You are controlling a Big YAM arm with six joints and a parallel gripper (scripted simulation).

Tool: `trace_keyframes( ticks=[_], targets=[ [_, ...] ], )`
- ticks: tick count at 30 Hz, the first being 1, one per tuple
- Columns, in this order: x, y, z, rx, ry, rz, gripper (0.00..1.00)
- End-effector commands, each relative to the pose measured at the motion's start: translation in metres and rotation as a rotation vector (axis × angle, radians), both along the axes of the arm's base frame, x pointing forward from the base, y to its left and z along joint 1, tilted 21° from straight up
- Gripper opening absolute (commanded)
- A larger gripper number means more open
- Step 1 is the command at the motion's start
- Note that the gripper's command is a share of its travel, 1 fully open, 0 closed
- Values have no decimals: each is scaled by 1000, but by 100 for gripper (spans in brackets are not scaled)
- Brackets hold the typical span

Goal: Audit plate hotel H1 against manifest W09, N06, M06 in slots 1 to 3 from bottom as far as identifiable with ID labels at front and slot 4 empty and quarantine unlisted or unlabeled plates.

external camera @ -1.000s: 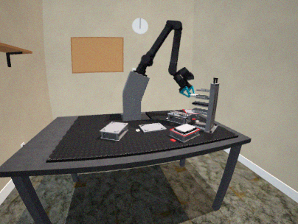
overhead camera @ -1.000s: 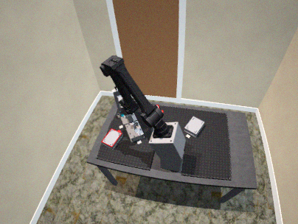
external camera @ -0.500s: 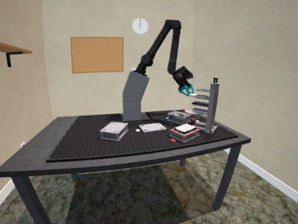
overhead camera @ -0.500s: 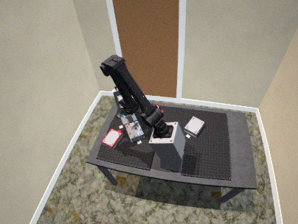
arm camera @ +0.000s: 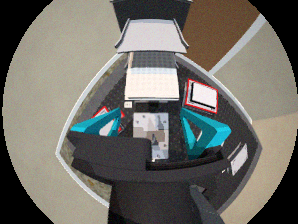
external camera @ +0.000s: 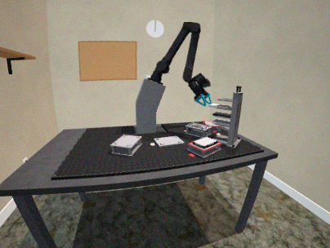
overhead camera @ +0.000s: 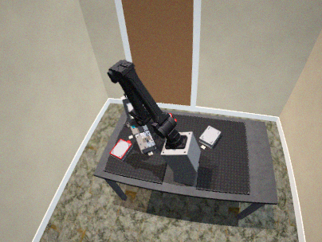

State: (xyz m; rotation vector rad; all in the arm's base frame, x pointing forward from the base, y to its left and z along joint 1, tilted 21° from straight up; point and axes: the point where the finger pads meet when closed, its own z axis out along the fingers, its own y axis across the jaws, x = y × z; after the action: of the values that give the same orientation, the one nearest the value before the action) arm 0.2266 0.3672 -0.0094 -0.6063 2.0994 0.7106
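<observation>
The plate hotel H1 (external camera: 235, 119) (arm camera: 152, 11) stands at the right end of the mat, with grey shelves stacked on a post. In the wrist view a white plate (arm camera: 152, 83) lies on a shelf straight ahead and reaches toward me; its front end is too small to read. My gripper (external camera: 202, 100) (arm camera: 150, 111) is open and empty. It hovers just in front of the hotel at the height of the upper shelves, apart from them. In the top view the arm hides the hotel.
A red-rimmed nest (external camera: 192, 152) (overhead camera: 113, 154) (arm camera: 189, 98) holds a white plate (external camera: 205, 141) (overhead camera: 121, 149). No plate sits on the nest below my gripper. A flat nest (external camera: 168, 141) and a raised, empty nest lie near the arm's pedestal (overhead camera: 183, 157).
</observation>
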Motion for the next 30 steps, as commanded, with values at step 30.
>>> trace_keyframes(
  ticks=[30],
  targets=[
    [-41, -33, -11, 8, 5, -2, 100]
  ],
)
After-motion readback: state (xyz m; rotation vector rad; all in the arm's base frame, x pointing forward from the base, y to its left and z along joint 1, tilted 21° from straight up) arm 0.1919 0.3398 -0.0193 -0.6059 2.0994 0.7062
